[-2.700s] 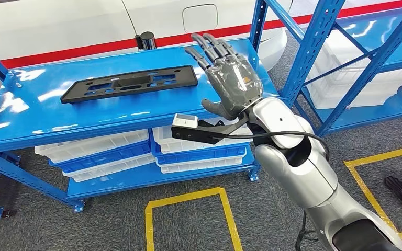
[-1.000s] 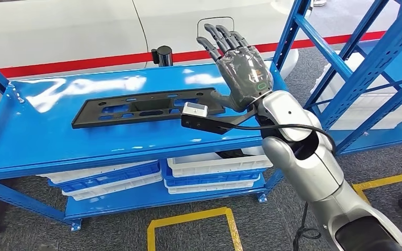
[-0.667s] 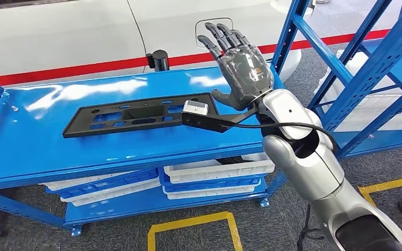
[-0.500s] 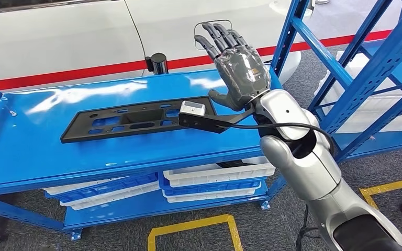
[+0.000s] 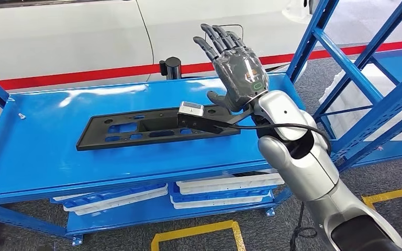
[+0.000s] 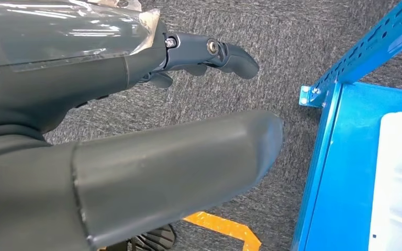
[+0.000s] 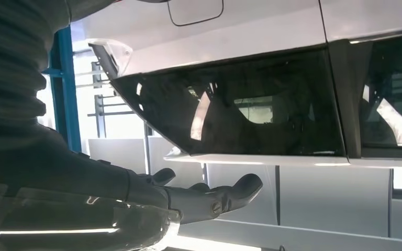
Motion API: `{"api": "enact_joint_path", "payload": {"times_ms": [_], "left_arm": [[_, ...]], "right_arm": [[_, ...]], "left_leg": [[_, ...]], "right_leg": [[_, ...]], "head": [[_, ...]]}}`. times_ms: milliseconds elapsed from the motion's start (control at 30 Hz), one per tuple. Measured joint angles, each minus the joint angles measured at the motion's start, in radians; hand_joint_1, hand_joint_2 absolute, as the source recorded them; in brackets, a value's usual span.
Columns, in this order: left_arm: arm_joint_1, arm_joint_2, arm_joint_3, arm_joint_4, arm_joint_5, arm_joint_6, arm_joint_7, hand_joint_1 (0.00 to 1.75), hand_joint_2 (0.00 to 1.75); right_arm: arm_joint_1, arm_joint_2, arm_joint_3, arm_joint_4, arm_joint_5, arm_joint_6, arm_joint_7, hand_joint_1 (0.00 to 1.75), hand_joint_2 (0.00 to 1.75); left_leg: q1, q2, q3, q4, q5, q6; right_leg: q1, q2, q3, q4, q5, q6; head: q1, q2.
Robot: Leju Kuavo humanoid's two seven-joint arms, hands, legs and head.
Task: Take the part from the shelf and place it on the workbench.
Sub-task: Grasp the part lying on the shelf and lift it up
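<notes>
Black plastic, flat and long with rectangular cut-outs — the part (image 5: 154, 128) lies on the glossy blue metal top of the shelf (image 5: 42, 141), its long side running left to right. The right hand (image 5: 234, 70) is raised above the part's right end, dark fingers (image 5: 217, 37) spread and pointing away toward the far side, holding nothing; its grey shell looks smooth and slightly shiny under clear film. From the wrist a black bracket with a small white-capped camera (image 5: 191, 109) reaches out over the part. The silver arm (image 5: 303, 167) comes in from the near right.

The left hand (image 6: 84, 130) hangs over coarse grey carpet (image 6: 293, 31), its thick matte thumb apart from the darker fingers, nothing in it. White ribbed plastic trays (image 5: 225, 185) sit stacked on the lower level. Behind the shelf stands a white car (image 5: 73, 36) with a red stripe.
</notes>
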Motion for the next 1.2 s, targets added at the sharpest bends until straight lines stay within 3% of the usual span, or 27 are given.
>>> {"api": "enact_joint_path", "payload": {"times_ms": [33, 100, 133, 200, 300, 500, 633, 900, 1200], "left_arm": [[0.001, 0.0, 0.0, 0.0, 0.0, 0.0, 0.0, 0.0, 0.0], [0.002, 0.0, 0.0, 0.0, 0.0, 0.0, 0.0, 0.0, 0.0], [0.002, 0.0, 0.0, 0.0, 0.0, 0.0, 0.0, 0.0, 0.0], [0.002, 0.0, 0.0, 0.002, -0.001, 0.001, -0.003, 0.0, 0.0], [0.002, -0.001, -0.001, 0.004, -0.001, 0.002, -0.008, 0.0, 0.0], [0.001, -0.001, -0.005, 0.008, -0.011, 0.016, -0.009, 0.0, 0.0], [-0.002, -0.001, -0.017, 0.014, -0.023, 0.048, 0.007, 0.0, 0.0], [-0.022, -0.007, -0.025, 0.021, -0.017, 0.114, 0.039, 0.0, 0.0], [-0.033, -0.027, -0.026, 0.024, -0.006, 0.126, 0.044, 0.0, 0.0]], "right_arm": [[0.002, 0.0, 0.0, 0.001, 0.0, 0.0, 0.0, 0.0, 1.75], [0.002, -0.001, 0.0, 0.002, 0.0, -0.001, 0.0, 0.0, 1.75], [0.002, -0.001, 0.0, 0.002, 0.0, -0.002, -0.001, 0.0, 1.75], [0.004, -0.001, 0.0, 0.002, 0.0, -0.003, -0.005, 0.0, 1.75], [0.011, 0.001, 0.002, 0.001, -0.007, -0.002, -0.016, 0.0, 1.75], [0.057, 0.0, 0.028, -0.023, -0.034, 0.011, -0.036, 0.0, 1.75], [0.105, -0.007, 0.081, -0.077, -0.072, 0.034, -0.035, 0.0, 1.75], [0.183, -0.022, 0.252, -0.149, -0.111, 0.051, -0.024, 0.0, 1.75], [0.189, 0.021, 0.35, -0.089, -0.124, 0.017, -0.013, 0.0, 1.75]], "left_leg": [[-0.002, -0.002, 0.008, 0.0, -0.006, 0.0], [-0.004, -0.005, 0.025, 0.0, -0.019, -0.004], [-0.007, -0.007, 0.032, 0.001, -0.025, -0.008], [-0.013, -0.009, 0.037, 0.005, -0.036, -0.009], [-0.012, -0.008, 0.041, 0.002, -0.041, -0.004], [-0.009, -0.006, 0.047, -0.008, -0.044, -0.01], [-0.007, -0.006, 0.048, -0.01, -0.045, -0.018], [-0.008, -0.004, 0.05, -0.01, -0.045, -0.02], [-0.01, -0.003, 0.05, -0.01, -0.045, -0.02]], "right_leg": [[0.001, 0.0, 0.002, -0.031, 0.027, 0.006], [0.005, -0.001, 0.055, -0.178, 0.106, 0.013], [0.009, 0.0, 0.084, -0.244, 0.137, 0.01], [0.01, 0.001, 0.113, -0.305, 0.163, 0.002], [0.011, 0.003, 0.115, -0.306, 0.162, -0.003], [0.016, 0.005, 0.116, -0.306, 0.155, -0.013], [0.018, 0.005, 0.117, -0.306, 0.154, -0.015], [0.016, 0.005, 0.119, -0.306, 0.154, -0.015], [0.014, 0.005, 0.12, -0.306, 0.154, -0.015]], "head": [[0.0, 0.0], [0.0, 0.0], [0.0, 0.0], [-0.001, 0.0], [-0.002, 0.0], [-0.002, 0.0], [-0.002, 0.0], [-0.002, 0.0], [-0.002, 0.0]]}}
